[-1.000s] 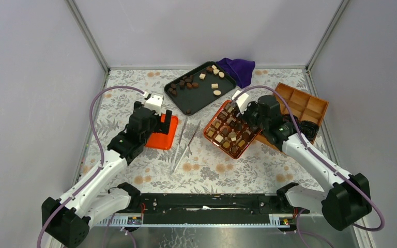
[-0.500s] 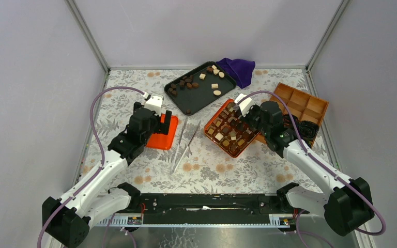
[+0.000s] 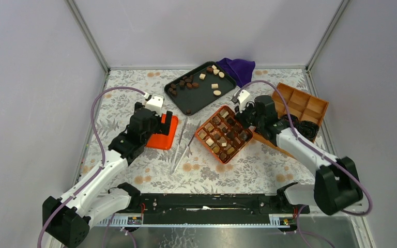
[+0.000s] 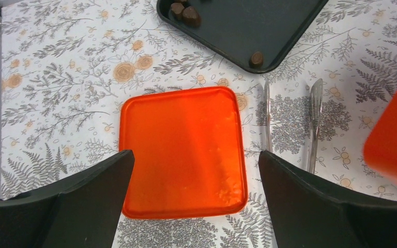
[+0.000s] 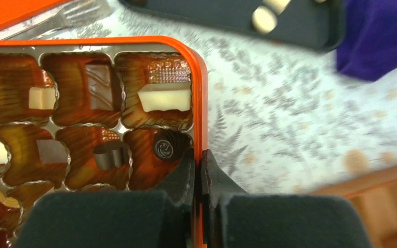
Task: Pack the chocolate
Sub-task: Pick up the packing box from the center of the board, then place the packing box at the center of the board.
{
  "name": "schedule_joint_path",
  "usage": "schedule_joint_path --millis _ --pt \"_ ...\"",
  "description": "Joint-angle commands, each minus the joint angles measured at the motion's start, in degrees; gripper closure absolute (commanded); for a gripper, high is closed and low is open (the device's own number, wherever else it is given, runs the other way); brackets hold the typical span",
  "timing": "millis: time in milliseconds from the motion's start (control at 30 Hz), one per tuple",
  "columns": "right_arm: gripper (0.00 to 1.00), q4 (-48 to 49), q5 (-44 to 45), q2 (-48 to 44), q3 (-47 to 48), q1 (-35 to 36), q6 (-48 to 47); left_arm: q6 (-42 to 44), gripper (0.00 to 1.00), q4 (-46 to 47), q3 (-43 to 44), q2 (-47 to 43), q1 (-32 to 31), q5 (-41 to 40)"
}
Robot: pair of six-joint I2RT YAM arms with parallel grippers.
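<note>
- One desk (image 3: 134, 90), covered in a white sheet printed with grey ferns and orange flowers. Plain pale grey walls (image 3: 212, 31) box it in, with metal corner posts (image 3: 89, 39).
- Landmark: orange box (image 3: 209, 118) with shiny moulded cells, roughly mid-desk, turned diamond-wise.
- Chocolate (image 3: 222, 135): most cells of the orange box are filled with dark, mid-brown and cream pieces. More lies loose on the black tray (image 3: 205, 98) just behind the box, toward the back wall.
- Right claw (image 5: 200, 168): pinched tight on the orange box's rim at its right side, one finger inside the rim, one outside. Can't tell if the box is lifted off the desk.
- Left claw (image 4: 195, 155): spread wide, gripping nothing, hanging over the orange lid (image 4: 181, 124).
- The lid lies flat on the desk, left of the box.
- Metal tongs (image 3: 185, 139) lie between lid and box, touching neither.
- Purple cloth (image 3: 238, 70) is behind the box, at the black tray's right end.
- Brown divided wooden tray (image 3: 302, 103) sits right of the box, with dark round rolls (image 3: 306, 127) at its near edge.
</note>
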Motion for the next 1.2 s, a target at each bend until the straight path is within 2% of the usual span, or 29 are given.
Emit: schedule_joint_path --millis 0,233,467,533,667,867,967,1100,1167 --pt "1.0 -1.98 -9.77 6.66 6.16 -2.11 10.7 -0.05 0.02 4.5 -0.79 0.78 0.44 3.78" --pt "1.0 -8.07 -11.64 15.11 9.27 -3.91 13.99 -0.98 0.06 4.33 -0.76 4.36 1.4 8.35" --pt "0.96 -12.76 -10.73 20.82 12.21 -4.81 14.41 -3.34 0.16 1.95 1.35 14.44 2.46 8.85" --pt "0.84 -13.96 -10.94 21.89 12.83 -4.85 14.03 -3.5 0.18 0.58 2.38 17.82 2.55 8.66" --pt "0.73 -17.0 -11.99 22.84 14.76 -4.85 12.49 -4.39 0.21 -2.99 5.05 24.55 2.55 7.59" --pt "0.59 -18.06 -14.2 18.89 15.27 -5.13 9.87 -6.17 0.27 -6.54 9.71 32.74 2.55 12.15" --pt "0.51 -17.71 -15.87 15.27 14.61 -5.9 8.29 -7.06 0.35 -7.43 11.28 36.98 2.55 12.44" --pt "0.51 -14.81 -16.97 10.97 12.36 -6.28 8.02 -7.78 0.47 -10.04 14.17 43.33 2.56 12.12" --pt "0.51 -14.86 -18.05 10.68 12.36 -6.3 7.81 -8.1 0.57 -11.01 15.13 45.39 2.55 10.81"
